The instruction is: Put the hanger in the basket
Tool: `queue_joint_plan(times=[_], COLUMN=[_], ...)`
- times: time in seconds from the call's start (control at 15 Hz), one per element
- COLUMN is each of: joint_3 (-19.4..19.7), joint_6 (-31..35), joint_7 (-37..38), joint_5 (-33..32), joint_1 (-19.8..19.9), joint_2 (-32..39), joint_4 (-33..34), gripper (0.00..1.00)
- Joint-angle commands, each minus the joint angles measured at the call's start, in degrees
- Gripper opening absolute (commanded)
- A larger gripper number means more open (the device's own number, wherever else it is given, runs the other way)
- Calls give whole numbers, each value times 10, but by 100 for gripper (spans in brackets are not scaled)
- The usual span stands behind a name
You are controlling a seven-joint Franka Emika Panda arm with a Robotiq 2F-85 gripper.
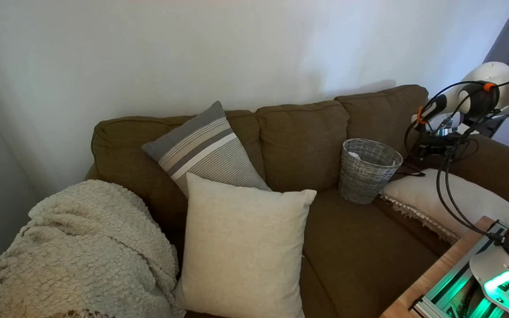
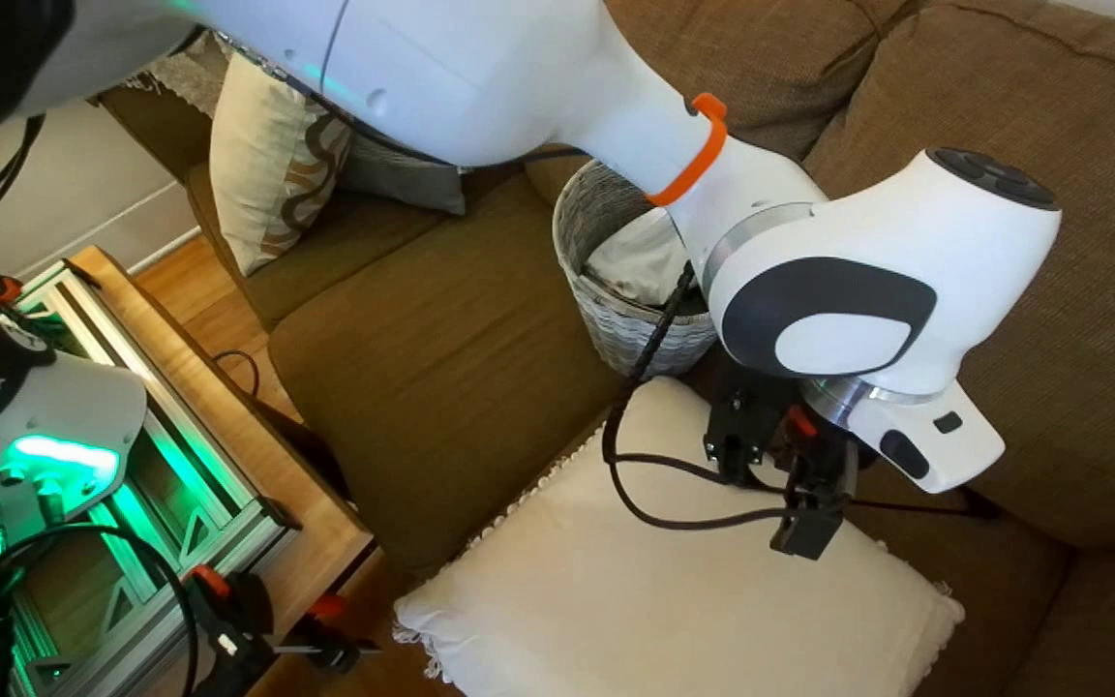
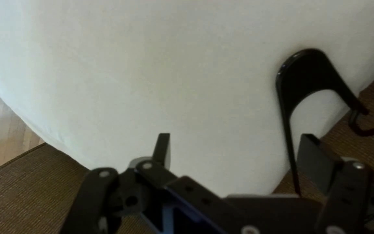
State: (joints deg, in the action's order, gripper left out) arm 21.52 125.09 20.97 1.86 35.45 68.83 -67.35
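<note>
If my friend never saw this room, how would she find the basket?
Start at the big brown couch, then find the fringed white pillow lying on it. The basket is right beside that pillow. Unlike the pillow, it's round, grey and woven, narrower at the bottom, with an open top and something white inside.

Within the spread gripper [image 3: 236,143], room was left over the white pillow [image 3: 174,81], crossed at one side by the hanger [image 3: 307,73]. The open-topped basket [image 1: 362,176] was partly filled by white cloth [image 2: 640,257].
</note>
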Motion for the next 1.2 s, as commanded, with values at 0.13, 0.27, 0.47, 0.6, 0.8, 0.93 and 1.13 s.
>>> queue_joint_plan(times=[0.13, 0.27, 0.47, 0.6, 0.8, 0.93, 1.13], joint_3=[-20, -27, -25, -27, -29, -27, -19], joint_6=[-37, -56, -43, -34, -3, 29, 38], joint_7=[10, 12, 18, 27, 48, 64, 84], joint_5=[20, 23, 20, 27, 34, 31, 26], joint_1=[1, 1, -4, -2, -3, 0, -1], joint_2=[13, 16, 31, 64, 99, 106, 119], joint_4=[30, 43, 53, 82, 101, 98, 102], gripper=[100, 100, 100, 100, 100, 100, 100])
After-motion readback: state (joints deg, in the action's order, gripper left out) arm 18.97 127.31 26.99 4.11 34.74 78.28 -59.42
